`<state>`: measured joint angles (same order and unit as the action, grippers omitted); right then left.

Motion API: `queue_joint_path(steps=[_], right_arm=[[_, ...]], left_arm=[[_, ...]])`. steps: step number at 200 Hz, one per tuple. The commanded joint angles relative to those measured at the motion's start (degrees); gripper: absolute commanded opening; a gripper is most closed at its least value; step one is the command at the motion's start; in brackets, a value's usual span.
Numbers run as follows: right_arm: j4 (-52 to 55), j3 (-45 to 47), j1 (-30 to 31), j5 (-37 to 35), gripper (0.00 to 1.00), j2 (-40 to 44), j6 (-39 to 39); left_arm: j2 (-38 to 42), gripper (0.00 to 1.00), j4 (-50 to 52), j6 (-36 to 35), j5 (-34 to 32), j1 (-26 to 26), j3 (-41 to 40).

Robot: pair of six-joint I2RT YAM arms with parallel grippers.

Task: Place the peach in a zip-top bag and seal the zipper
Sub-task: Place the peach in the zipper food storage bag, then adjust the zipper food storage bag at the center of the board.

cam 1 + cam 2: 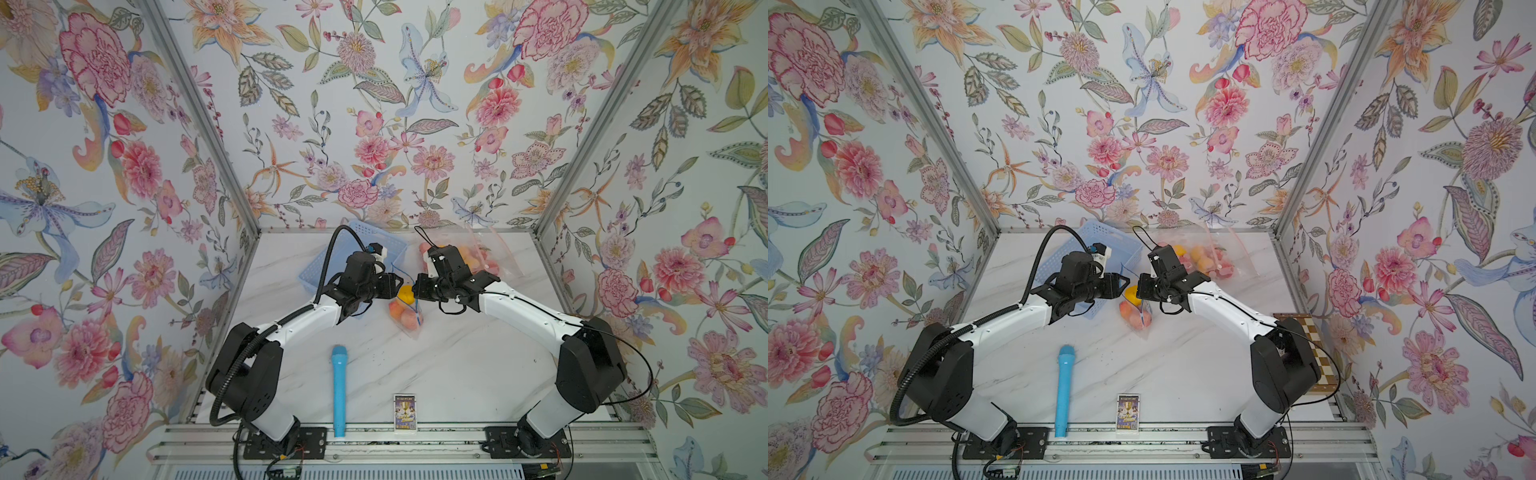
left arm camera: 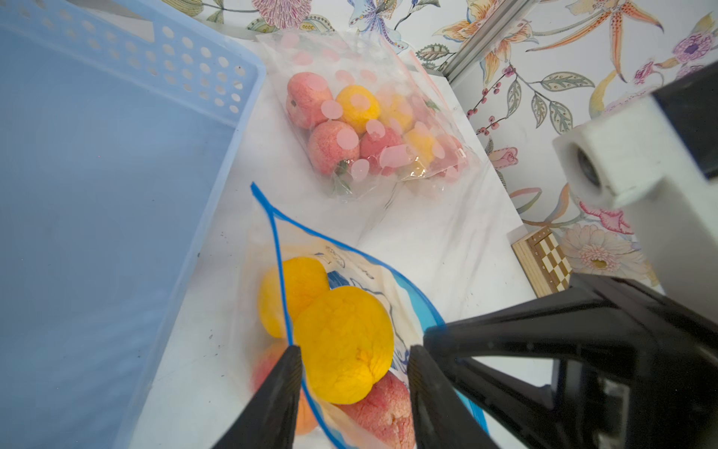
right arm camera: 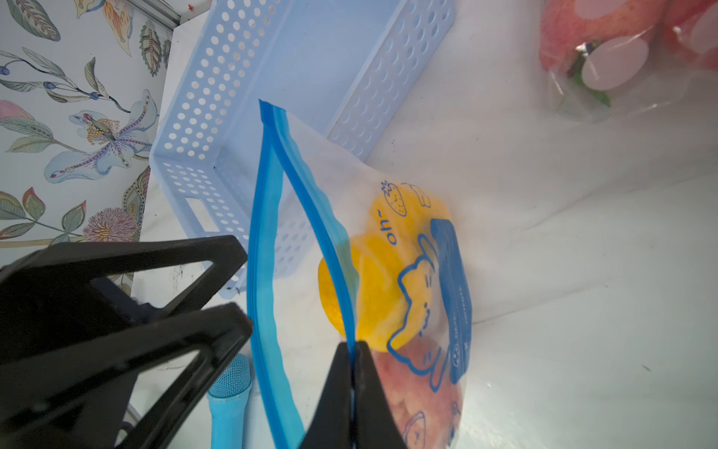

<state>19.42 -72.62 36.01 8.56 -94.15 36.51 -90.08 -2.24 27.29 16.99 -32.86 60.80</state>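
The zip-top bag (image 1: 409, 319) (image 1: 1138, 319) with a blue zipper (image 3: 268, 233) stands mouth up in the middle of the table. My right gripper (image 3: 352, 346) (image 1: 417, 291) is shut on one lip of its rim and holds the mouth apart. A yellow peach (image 2: 342, 342) (image 1: 405, 293) sits in the mouth, on top of another yellow one (image 2: 291, 287) and a pink one (image 2: 384, 408). My left gripper (image 2: 355, 348) (image 1: 1121, 283) straddles the top peach with its jaws open, and a gap shows on one side.
A light blue perforated basket (image 1: 374, 245) (image 2: 116, 194) stands just behind the left gripper. A clear dotted bag (image 1: 482, 253) (image 2: 369, 124) holding several peaches lies at the back right. Near the front edge lie a blue microphone (image 1: 338, 386) and a small card box (image 1: 405, 411). A chessboard (image 1: 1316, 353) leans at the right wall.
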Motion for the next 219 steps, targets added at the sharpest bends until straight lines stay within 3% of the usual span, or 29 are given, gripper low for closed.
queue_joint_path(steps=[1, 32, 133, 185, 219], right_arm=[[-0.8, 0.8, 0.2, -0.5, 0.09, 0.7, 0.0], [-0.8, 0.9, 0.3, -0.6, 0.13, 1.2, 0.0], [-0.2, 0.8, 0.6, 0.3, 0.29, 0.7, 0.2], [-0.1, 0.9, 0.8, 1.6, 0.17, 0.4, 0.6], [-0.2, 2.7, 1.3, 1.3, 0.15, 2.0, 2.1]], left_arm=[[5.2, 0.58, -1.7, 1.0, -5.9, -0.5, -1.9], [7.5, 0.68, -2.6, 2.7, -9.1, -0.9, -5.2], [6.3, 0.66, -9.2, 6.2, -8.8, -3.7, -10.4], [0.9, 0.49, -13.0, 8.0, -4.9, -4.1, -8.0], [-4.3, 0.35, -13.9, 6.9, -2.1, -4.1, -3.8]])
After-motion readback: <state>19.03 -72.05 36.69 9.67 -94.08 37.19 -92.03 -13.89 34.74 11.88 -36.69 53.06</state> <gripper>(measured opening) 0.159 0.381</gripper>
